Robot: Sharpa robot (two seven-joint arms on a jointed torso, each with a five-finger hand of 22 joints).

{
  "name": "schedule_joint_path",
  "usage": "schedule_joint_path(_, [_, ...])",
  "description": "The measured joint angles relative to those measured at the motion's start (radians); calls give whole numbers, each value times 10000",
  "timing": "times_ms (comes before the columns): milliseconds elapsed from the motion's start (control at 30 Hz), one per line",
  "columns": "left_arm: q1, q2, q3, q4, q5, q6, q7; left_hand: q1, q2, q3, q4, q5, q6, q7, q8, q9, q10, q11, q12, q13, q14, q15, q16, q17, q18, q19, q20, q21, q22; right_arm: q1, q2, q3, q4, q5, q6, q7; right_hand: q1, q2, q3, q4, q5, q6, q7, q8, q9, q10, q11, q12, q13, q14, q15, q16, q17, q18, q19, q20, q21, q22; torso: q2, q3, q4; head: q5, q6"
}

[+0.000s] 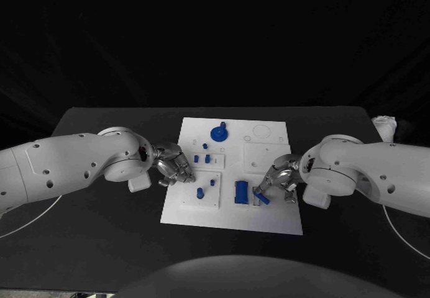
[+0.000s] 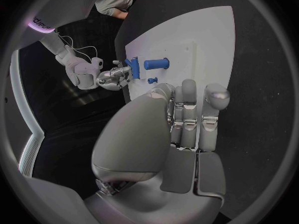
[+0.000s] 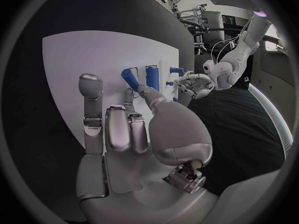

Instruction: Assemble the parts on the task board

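Observation:
The white task board (image 1: pixel 278 214) lies in the middle of the black table. My right hand (image 1: pixel 276 182) is over its right side and pinches a short blue bar (image 1: pixel 260 198) between thumb and a finger; the right wrist view shows the bar (image 3: pixel 129 77) tilted at the fingertips. A thick blue cylinder (image 1: pixel 242 191) lies on the board just beside it, also seen as the cylinder (image 3: pixel 152 76). My left hand (image 1: pixel 172 167) hovers at the board's left edge with its fingers (image 2: pixel 188 113) stretched out side by side, holding nothing.
A blue round knob (image 1: pixel 219 133) stands at the board's far side. Small blue pegs (image 1: pixel 196 158) stand in the left half, with another peg piece (image 1: pixel 199 192) nearer me. A white object (image 1: pixel 385 126) sits at the table's far right corner.

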Motion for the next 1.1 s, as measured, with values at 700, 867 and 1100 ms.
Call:
schedule_joint_path(700, [1,7,1,-16,1,29,-3,0,0,57,-1,-1,17,-17,-45,4,0,0,-39,-7,-74,1,0,-9,1,-36,36,0,0,-3,-192,-6,211,129,-326,13,-525,-145,174,374,-341,28,-31,-1,-202,0,1,0,0,-1,1,0,-34,0,0,0,-57,-2,1,-1,-6,14,0])
schedule_joint_path(867, [2,9,1,-18,1,39,-6,0,0,56,-1,-1,17,-17,-46,-5,0,0,-39,-7,-74,1,0,-9,1,-36,36,1,0,-3,-324,-5,316,137,-404,50,-909,-252,-44,677,-1461,28,-31,-2,-284,-1,1,0,0,-1,1,0,-34,0,0,0,-57,-3,0,0,-5,13,0])
schedule_joint_path(1100, [2,-8,4,5,1,41,-6,0,0,56,-1,-1,17,-18,-48,-17,0,0,-39,-6,-74,1,0,-8,1,-36,36,1,0,-7,-962,-4,1026,61,-776,614,-359,-290,178,298,-699,-163,-20,138,-171,0,1,0,0,-1,1,78,81,0,0,0,124,-3,4,2,2,23,0])
